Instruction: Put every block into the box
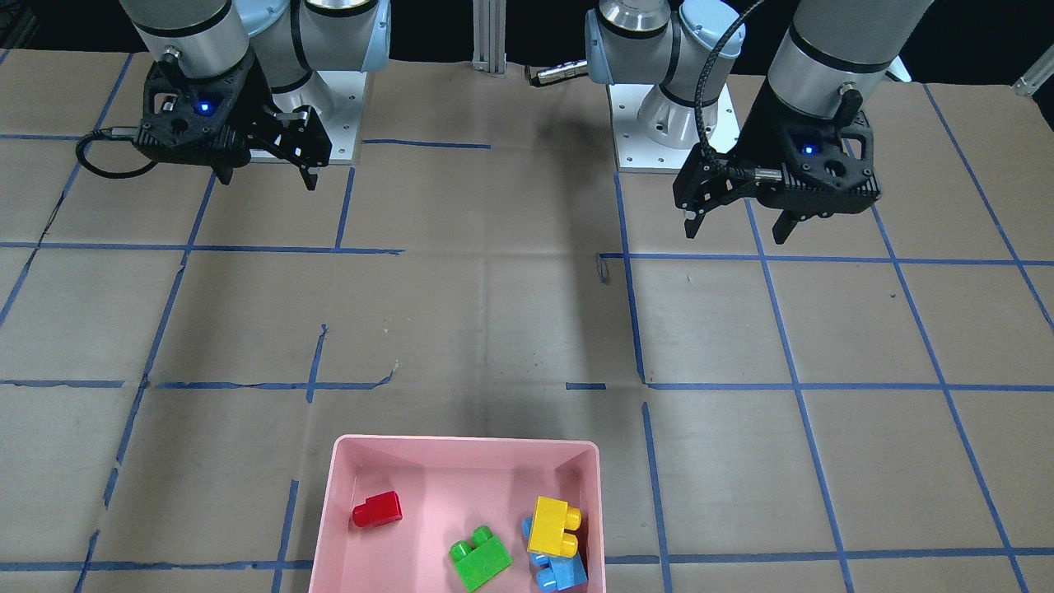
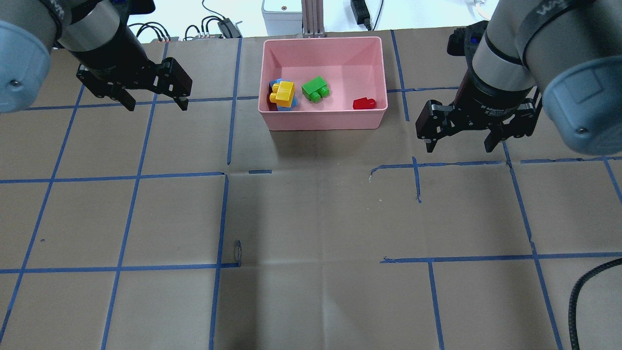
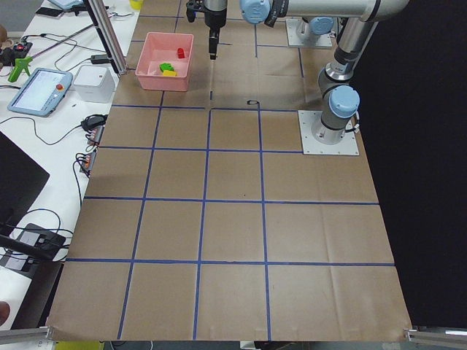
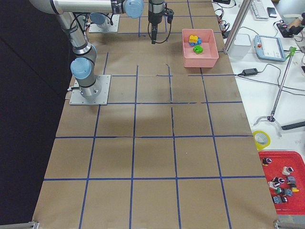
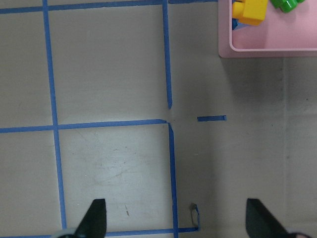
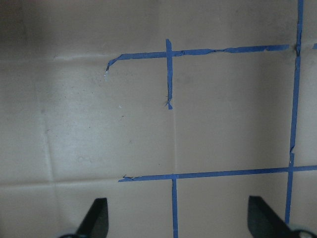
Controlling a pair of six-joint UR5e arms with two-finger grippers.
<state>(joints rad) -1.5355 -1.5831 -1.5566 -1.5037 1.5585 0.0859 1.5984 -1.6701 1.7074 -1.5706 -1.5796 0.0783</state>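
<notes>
The pink box (image 1: 461,442) stands at the table edge far from the robot; it also shows in the overhead view (image 2: 320,121). In it lie the red block (image 1: 378,509), the green block (image 1: 480,557), and the yellow block (image 1: 552,527), which rests on top of the blue block (image 1: 564,570). My left gripper (image 2: 156,103) is open and empty, above the table to the left of the box. My right gripper (image 2: 458,147) is open and empty, to the right of the box. The left wrist view shows the box corner (image 5: 267,47) with the yellow block (image 5: 251,11) and the green block (image 5: 285,4).
The table is brown cardboard with a blue tape grid (image 2: 226,214). The two arm bases (image 1: 675,123) stand at the robot's side. Beyond the box are a metal post (image 2: 312,19), cables and a teach pendant (image 3: 40,91). A red parts tray (image 4: 281,183) sits off the table.
</notes>
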